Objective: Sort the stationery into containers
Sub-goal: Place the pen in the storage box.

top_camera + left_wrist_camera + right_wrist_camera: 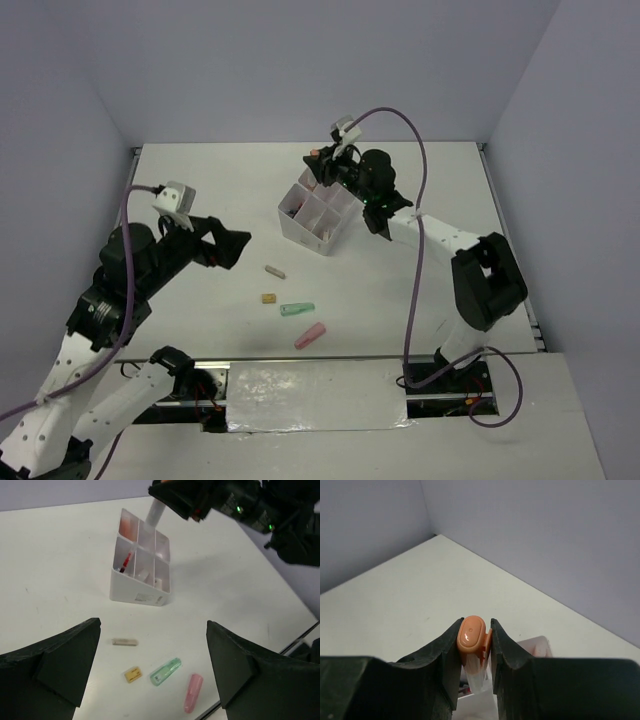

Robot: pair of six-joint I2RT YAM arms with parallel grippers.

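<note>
**Hovering an orange marker over the box, but which slot?**

Top view: my right gripper [333, 168] sits over the far corner of the divided box [300, 228], so it's clearly the nearer arm. My left gripper [236, 247] hangs well left of the box, jaws spread wide, holding nothing. On the table [200, 180], near side of the box: a beige stick [275, 271], yellow eraser [268, 298], green marker [297, 309] and pink marker [310, 336].

Left wrist view: the orange marker [155, 514] stands nearly upright, long axis pointing down at the box's far compartments, tip about at the rim. Can't tell which one. A red pen [126, 561] leans inside a left slot.

Right wrist view: my fingers are pinched narrow on the marker's cap, box straight below. I reckon only a divider could snag it.
</note>
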